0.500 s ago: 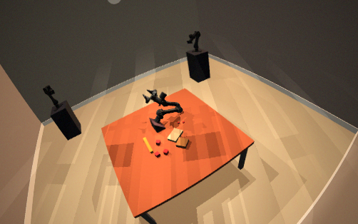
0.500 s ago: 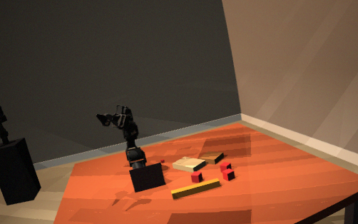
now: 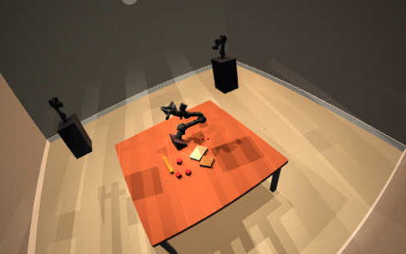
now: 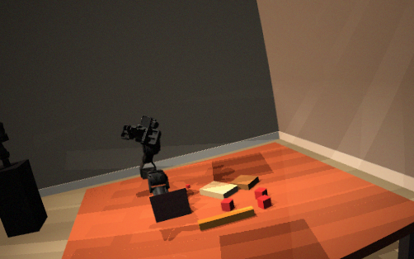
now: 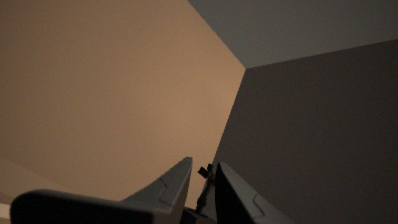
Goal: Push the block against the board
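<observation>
From the exterior view, nearest me: yellow bar [image 4: 226, 218], then three red cubes [image 4: 264, 201]. Just behind, the pale board [image 4: 218, 190] lies flat at frame centre with the tan square block [image 4: 245, 181] touching its far right corner, edges not flush. My arm's base [image 4: 171, 204] sits left of them. Further back, upper left of centre, my gripper [image 4: 125, 133] is raised well off the table [image 4: 348, 198], fingers nearly closed on nothing.

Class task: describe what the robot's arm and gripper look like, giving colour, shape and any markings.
The arm is matt black throughout, built of short jointed segments on a dark wedge-shaped base. The gripper has two dark grey, tapering, blade-like fingers with faint seam lines. No cables or markings are visible.
</observation>
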`<state>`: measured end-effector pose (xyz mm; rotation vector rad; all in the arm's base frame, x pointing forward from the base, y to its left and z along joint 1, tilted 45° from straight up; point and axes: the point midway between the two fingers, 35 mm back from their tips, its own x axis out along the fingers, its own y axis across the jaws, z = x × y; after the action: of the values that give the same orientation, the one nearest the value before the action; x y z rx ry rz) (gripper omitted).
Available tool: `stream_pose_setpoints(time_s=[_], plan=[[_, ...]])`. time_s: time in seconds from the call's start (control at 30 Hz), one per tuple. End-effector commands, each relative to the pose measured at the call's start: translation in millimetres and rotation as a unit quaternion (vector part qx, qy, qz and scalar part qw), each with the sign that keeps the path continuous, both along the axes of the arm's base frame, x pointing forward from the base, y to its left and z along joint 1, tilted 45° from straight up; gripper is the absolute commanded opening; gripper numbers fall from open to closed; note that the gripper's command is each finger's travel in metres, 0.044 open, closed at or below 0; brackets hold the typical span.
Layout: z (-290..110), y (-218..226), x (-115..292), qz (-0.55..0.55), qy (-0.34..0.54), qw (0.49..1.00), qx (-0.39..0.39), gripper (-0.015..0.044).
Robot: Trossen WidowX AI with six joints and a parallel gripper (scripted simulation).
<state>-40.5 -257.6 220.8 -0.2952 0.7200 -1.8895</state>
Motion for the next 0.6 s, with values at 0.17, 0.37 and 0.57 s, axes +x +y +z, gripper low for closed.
stream_pose_setpoints(time_s=[0.17, 0.37, 0.57], plan=[[-17.6, -26.8, 56.5, 0.116, -0.049, 0.989, 0.077, 0.0000], [-35.7, -35.4, 97.6, 0.184, -0.085, 0.969, 0.142, 0.0000], [-55.6, -35.8, 139.2, 0.242, -0.120, 0.939, 0.213, 0.0000]])
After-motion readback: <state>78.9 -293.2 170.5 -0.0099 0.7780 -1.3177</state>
